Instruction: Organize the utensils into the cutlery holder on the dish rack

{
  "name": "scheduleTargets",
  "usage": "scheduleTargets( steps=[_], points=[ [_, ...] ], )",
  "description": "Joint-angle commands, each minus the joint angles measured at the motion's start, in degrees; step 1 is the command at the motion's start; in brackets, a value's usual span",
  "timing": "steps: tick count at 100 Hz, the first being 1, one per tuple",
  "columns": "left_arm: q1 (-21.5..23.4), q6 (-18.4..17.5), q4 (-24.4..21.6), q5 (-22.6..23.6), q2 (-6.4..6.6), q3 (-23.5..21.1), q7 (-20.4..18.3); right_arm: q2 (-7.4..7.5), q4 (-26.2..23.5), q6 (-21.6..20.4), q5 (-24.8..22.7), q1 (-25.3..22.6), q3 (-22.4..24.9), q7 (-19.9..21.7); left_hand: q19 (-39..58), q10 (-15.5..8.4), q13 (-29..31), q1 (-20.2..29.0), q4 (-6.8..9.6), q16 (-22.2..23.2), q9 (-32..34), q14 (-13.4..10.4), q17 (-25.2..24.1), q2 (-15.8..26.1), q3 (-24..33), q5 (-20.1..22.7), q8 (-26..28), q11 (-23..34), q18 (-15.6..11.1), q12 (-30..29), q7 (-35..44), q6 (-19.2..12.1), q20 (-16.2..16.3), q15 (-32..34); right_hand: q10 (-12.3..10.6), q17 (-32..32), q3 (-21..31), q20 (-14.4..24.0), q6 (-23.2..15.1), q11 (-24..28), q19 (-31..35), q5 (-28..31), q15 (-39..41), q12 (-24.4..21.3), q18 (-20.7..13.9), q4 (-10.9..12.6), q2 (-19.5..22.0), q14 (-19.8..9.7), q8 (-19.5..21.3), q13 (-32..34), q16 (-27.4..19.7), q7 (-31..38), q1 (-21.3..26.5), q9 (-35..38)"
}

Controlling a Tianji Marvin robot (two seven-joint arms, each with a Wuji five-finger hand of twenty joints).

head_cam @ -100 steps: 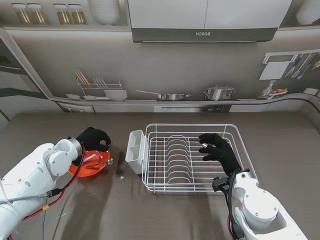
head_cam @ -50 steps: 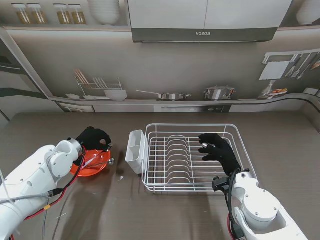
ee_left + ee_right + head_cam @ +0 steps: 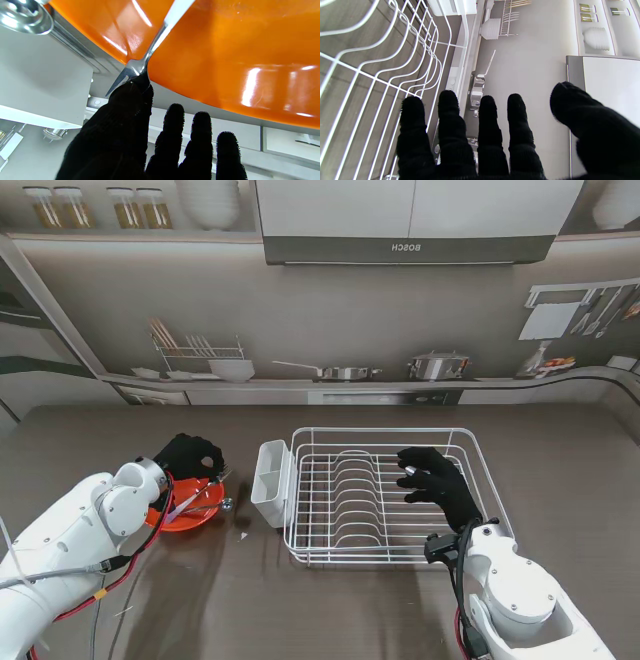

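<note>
Left hand (image 3: 190,457), black-gloved, is closed on a fork (image 3: 205,485) near its tines, over the far edge of an orange bowl (image 3: 183,515). In the left wrist view the thumb and forefinger pinch the fork (image 3: 140,66) just behind the tines, with the other three fingers (image 3: 200,140) extended and apart, and the handle runs across the glossy bowl (image 3: 225,62). A spoon (image 3: 226,503) rests at the bowl's right rim, its head sticking out above the table (image 3: 330,610).

Right hand (image 3: 437,481), also gloved, hovers over the right part of the white wire dish rack (image 3: 480,470), fingers spread and holding nothing; the right wrist view shows the fingers (image 3: 450,117) apart beside the rack wires (image 3: 395,62).

The white cutlery holder (image 3: 271,482) hangs on the rack's left side, between bowl and rack.
</note>
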Motion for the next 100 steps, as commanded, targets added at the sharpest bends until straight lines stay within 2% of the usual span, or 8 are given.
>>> scheduleTargets(
  steps=[1,24,54,59,64,71,92,100],
  points=[
    [0.3,-0.2,-0.3,-0.1,-0.29,-0.4,-1.2,-0.29,-0.4,0.2,0.1,-0.4,-0.1,0.7,0.9,-0.8,0.9,3.3,0.07,0.1,0.9,0.1,-0.3,2.6,0.6,1.6,1.3,0.2,0.3,0.9,3.9,-3.7,-0.7,0.9,0.3,0.6,-0.5,1.0,-0.1,-0.2,-0.6,-1.1,-0.2,-0.2,0.9,0.0,1.2,0.0,-0.8,1.3,0.3,-0.3,-1.5,0.8],
    [1.5,-0.1,-1.8,0.1,-0.01,-1.8,-2.4,-0.28,-0.4,0.3,0.2,-0.4,-0.1,0.8,0.9,-1.3,1.1,4.2,0.12,0.1,1.3,0.0,-0.3,4.1,0.6,-0.7,2.7,0.6,0.4,1.4,7.3,-4.0,-0.8,0.9,0.4,0.6,-0.5,1.0,0.1,-0.2,-0.6,-1.4,-0.2,-0.2,0.9,0.0,1.3,0.0,-0.8,1.3,0.3,-0.2,-1.5,0.8],
    [2.6,-0.2,-3.1,0.3,0.14,-3.2,-3.0,-0.28,-0.4,0.5,0.3,-0.4,-0.2,0.9,1.2,-2.4,2.0,4.4,-0.69,0.1,2.1,-0.2,0.1,3.4,2.6,-2.3,4.7,1.9,0.2,3.0,11.5,-4.7,-0.9,1.2,0.4,0.6,-0.6,1.0,0.3,-0.1,-0.5,-1.8,-0.2,-0.2,0.9,0.0,1.5,0.0,-0.8,1.4,0.3,-0.2,-1.6,0.7],
    [3.0,-0.2,-3.5,0.3,0.19,-3.7,-3.1,-0.28,-0.4,0.5,0.3,-0.4,-0.3,0.9,1.5,-2.7,2.3,3.1,-1.56,0.2,2.5,-0.4,0.1,2.9,5.1,-2.5,4.2,2.4,0.1,4.0,12.5,-4.9,-1.1,1.3,0.4,0.6,-0.6,1.0,0.3,-0.2,-0.5,-1.8,-0.2,-0.2,1.0,0.0,1.5,0.1,-0.8,1.3,0.3,-0.2,-1.6,0.7],
    [3.4,-0.2,-4.0,0.5,0.25,-4.2,-3.2,-0.29,-0.4,0.5,0.4,-0.4,-0.3,0.9,1.9,-3.2,2.8,2.0,-2.33,0.1,3.0,-0.6,0.2,2.1,7.5,-2.4,4.7,2.7,0.1,9.5,13.2,-5.2,-1.3,1.5,0.3,0.6,-0.6,1.0,0.4,-0.1,-0.5,-1.9,-0.2,-0.2,0.9,0.0,1.6,0.0,-0.8,1.3,0.3,-0.2,-1.6,0.6],
    [3.9,-0.2,-4.6,0.5,0.28,-4.8,-3.4,-0.30,-0.4,0.5,0.4,-0.4,-0.3,0.9,2.2,-3.7,3.0,1.1,-3.09,0.2,3.6,-0.8,0.1,1.4,9.7,-2.4,6.0,3.3,-0.1,13.8,14.5,-5.4,-1.5,1.6,0.4,0.7,-0.6,1.0,0.4,-0.1,-0.5,-1.9,-0.2,-0.2,0.9,0.1,1.6,0.0,-0.8,1.3,0.3,-0.1,-1.6,0.7],
    [5.3,-0.7,-6.4,2.3,0.59,-6.5,-3.1,-0.31,-0.4,0.5,0.4,-0.4,-0.4,0.9,4.7,-6.0,4.9,-4.2,-7.35,1.0,6.6,-1.8,0.6,-1.6,20.4,-2.7,10.7,4.7,-0.7,23.2,19.5,-6.9,-2.2,3.5,0.4,0.7,-0.6,1.0,0.4,-0.1,-0.5,-2.1,-0.2,-0.2,1.0,0.0,1.7,0.0,-0.8,1.3,0.3,-0.1,-1.7,0.6],
    [5.9,-0.8,-7.1,2.9,0.69,-7.2,-3.0,-0.30,-0.3,0.5,0.5,-0.4,-0.5,0.9,5.9,-6.8,5.6,-6.8,-9.51,1.5,7.8,-2.3,0.7,-3.0,25.2,-2.6,12.8,5.3,-1.0,26.5,21.6,-7.4,-2.8,4.6,0.4,0.7,-0.6,1.0,0.4,-0.1,-0.5,-2.2,-0.2,-0.2,1.0,0.0,1.8,0.1,-0.8,1.3,0.3,-0.1,-1.7,0.6]
  ],
)
